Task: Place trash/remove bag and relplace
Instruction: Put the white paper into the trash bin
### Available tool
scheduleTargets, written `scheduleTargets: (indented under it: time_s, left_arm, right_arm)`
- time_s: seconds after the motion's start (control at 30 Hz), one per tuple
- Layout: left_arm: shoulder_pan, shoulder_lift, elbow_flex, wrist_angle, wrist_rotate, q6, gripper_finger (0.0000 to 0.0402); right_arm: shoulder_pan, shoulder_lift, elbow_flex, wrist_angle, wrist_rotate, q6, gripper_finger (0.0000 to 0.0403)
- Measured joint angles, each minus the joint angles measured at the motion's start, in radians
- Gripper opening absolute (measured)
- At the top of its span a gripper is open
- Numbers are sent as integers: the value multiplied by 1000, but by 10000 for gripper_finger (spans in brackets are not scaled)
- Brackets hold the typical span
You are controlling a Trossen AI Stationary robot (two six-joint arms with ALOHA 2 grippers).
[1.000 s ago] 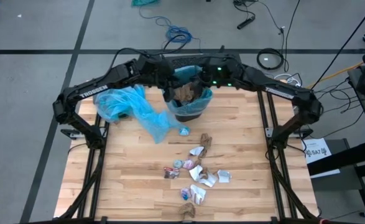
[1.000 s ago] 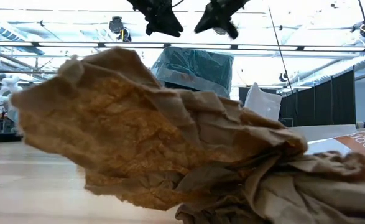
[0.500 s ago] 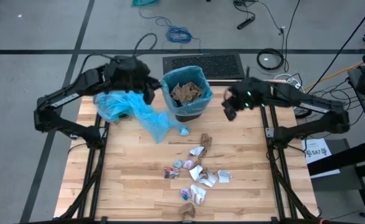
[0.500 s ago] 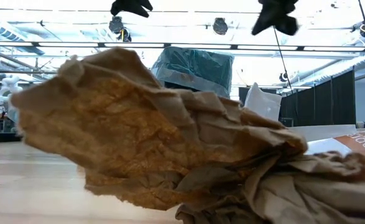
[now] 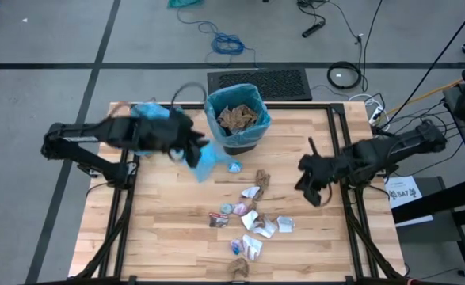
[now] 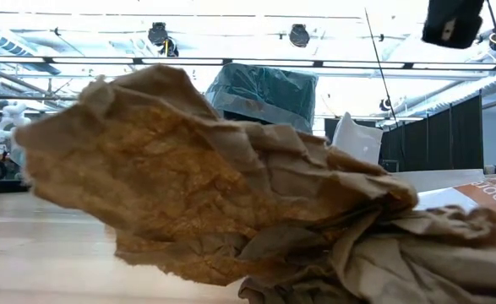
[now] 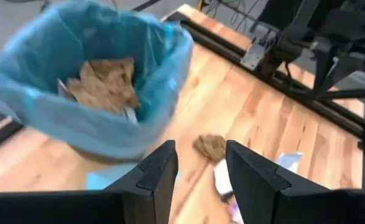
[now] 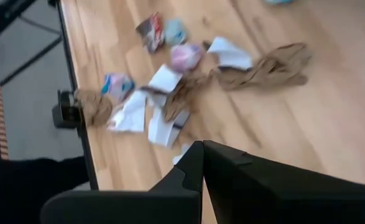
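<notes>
Trash-collection step: bin (image 5: pixel 238 119) partly filled, scraps (image 5: pixel 252 222) strewn mid-bench; right pincer (image 5: pixel 310 188) shut, empty, beside scraps; left pincer (image 7: pixel 198 171) parted, empty, near bin; next move likely needs right pincer opened over one scrap

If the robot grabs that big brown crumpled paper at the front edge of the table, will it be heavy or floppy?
The brown paper wad is thin, creased paper, so it is probably light for its size. Its loose folds suggest it would squash and flop rather than stay stiff. Being lumpy, it would likely slide when pushed, not roll. The table under it is smooth wood.
</notes>
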Motion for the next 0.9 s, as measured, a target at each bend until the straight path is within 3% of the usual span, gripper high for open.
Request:
scheduleTargets:
  time_s: [0.13,0.43,0.63,0.9]
  left_arm:
    - [-160,43,0,-29,-126,-177,139]
    - [-366,147,0,-173,-213,-528,138]
    - [-432,172,0,-179,-236,-609,138]
    - [-514,181,0,-192,-255,-636,138]
  right_arm:
    - [90,45,0,1,16,52,0]
    - [123,176,0,74,15,52,12]
    - [124,309,0,144,-43,70,75]
    - [124,463,0,314,-44,78,157]
